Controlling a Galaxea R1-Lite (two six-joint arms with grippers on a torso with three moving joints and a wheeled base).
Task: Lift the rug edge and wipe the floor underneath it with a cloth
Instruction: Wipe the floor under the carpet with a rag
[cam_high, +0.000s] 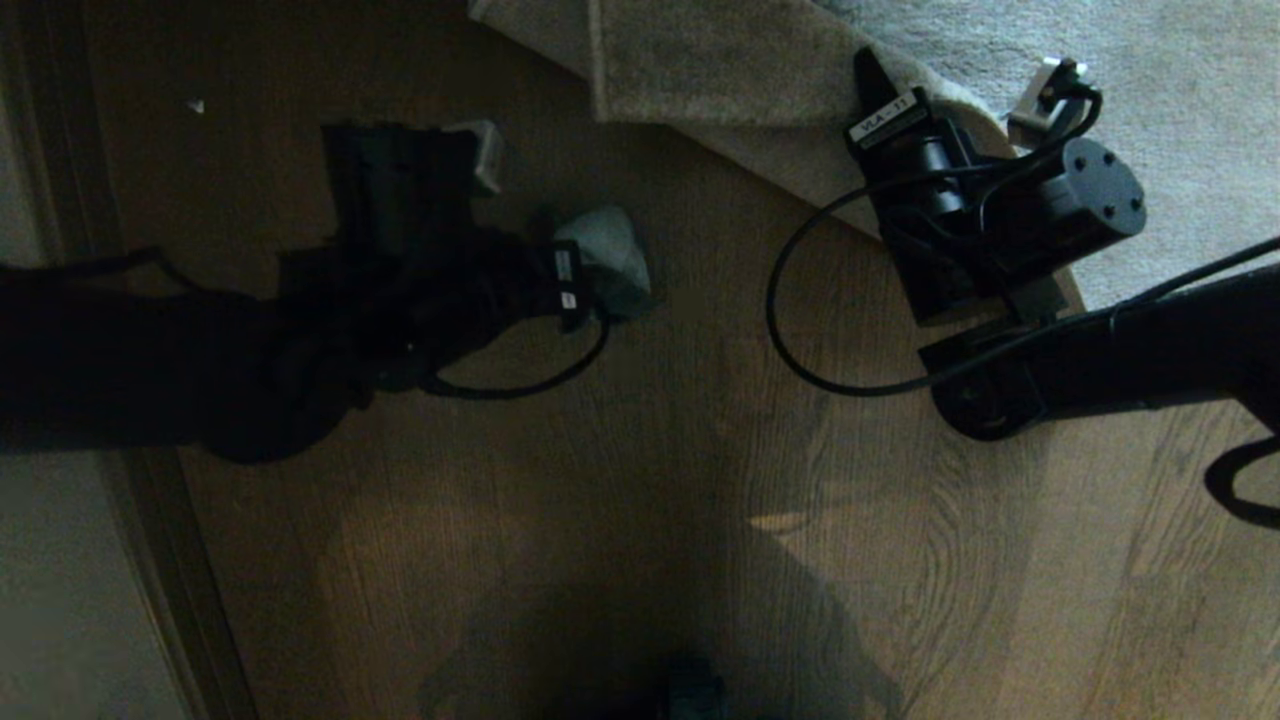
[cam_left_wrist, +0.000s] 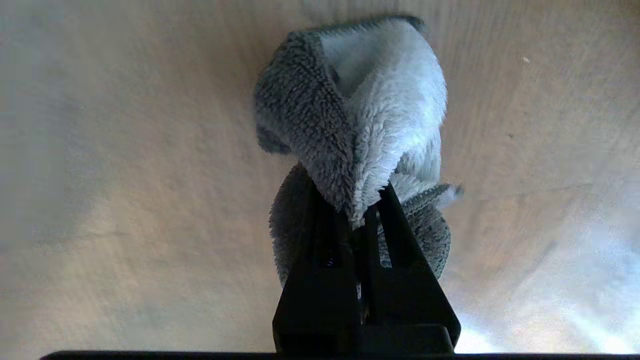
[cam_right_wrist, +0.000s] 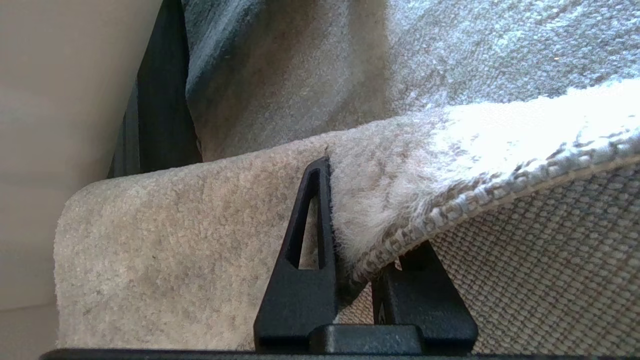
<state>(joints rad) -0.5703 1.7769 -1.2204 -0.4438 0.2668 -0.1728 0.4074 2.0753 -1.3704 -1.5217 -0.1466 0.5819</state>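
Dark brown plank floor (cam_high: 640, 480) fills most of the head view, wavy grain showing, and the big grey-beige rug (cam_high: 1150, 60) covers the far right corner of it. The rug edge (cam_high: 700, 70) is up off the boards and folded back, pale woven backing showing in the right wrist view (cam_right_wrist: 550, 260). The right arm comes in from the right side, and the right gripper (cam_right_wrist: 362, 240) has its fingers (cam_right_wrist: 305, 235) clamped narrow on that border, one finger on the plush pile and the other under the backing. The left arm reaches in from the left, low over the bare planks. The left gripper (cam_left_wrist: 357, 215) has its fingers (cam_left_wrist: 320, 250) pinched nearly together on the cloth (cam_left_wrist: 370, 115), a small light-grey fuzzy bundle with a darker border, bunched and sticking out past the fingertips. In the head view the cloth (cam_high: 605, 260) sits just over the wood, near the lifted edge but apart from it, left of the right gripper, with a black cable (cam_high: 800, 330) looping between
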